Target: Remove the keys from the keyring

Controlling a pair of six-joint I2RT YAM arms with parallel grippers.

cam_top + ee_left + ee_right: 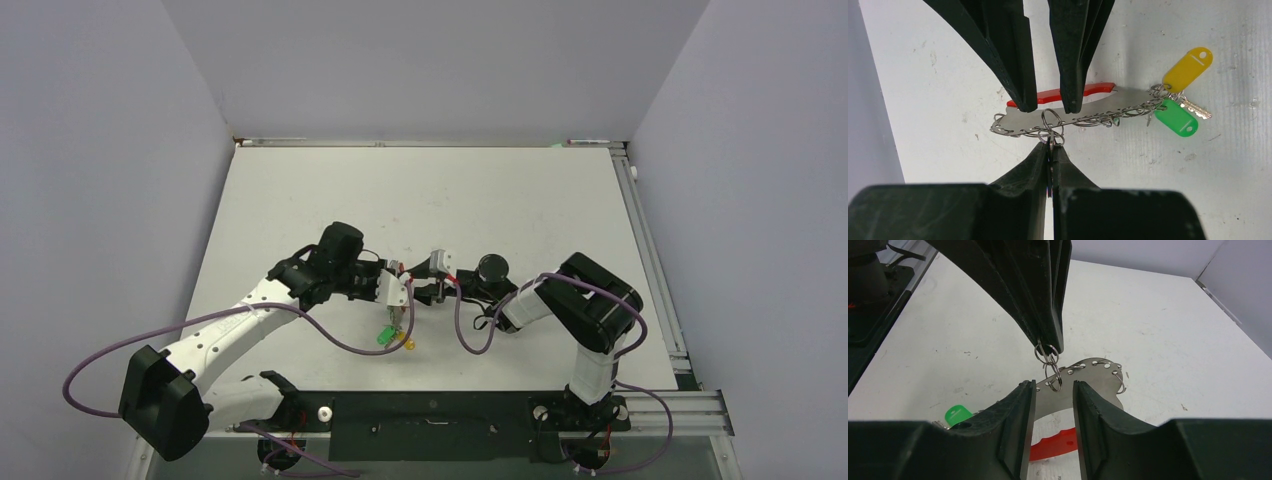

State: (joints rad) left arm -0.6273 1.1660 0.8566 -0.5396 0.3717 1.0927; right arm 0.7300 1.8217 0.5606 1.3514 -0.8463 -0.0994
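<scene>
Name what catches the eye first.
Mid-table, the left end effector is shut on a small wire ring of the keyring. Facing it, the right end effector stands open at the red band. A yellow tag and green tag sit at one end.

left gripper (pixel 1050 145) and right gripper (pixel 1054 387) nose to nose at keyring (pixel 1098 90), keys (pixel 1195 108) beside, table (pixel 450 190) open beyond
</scene>
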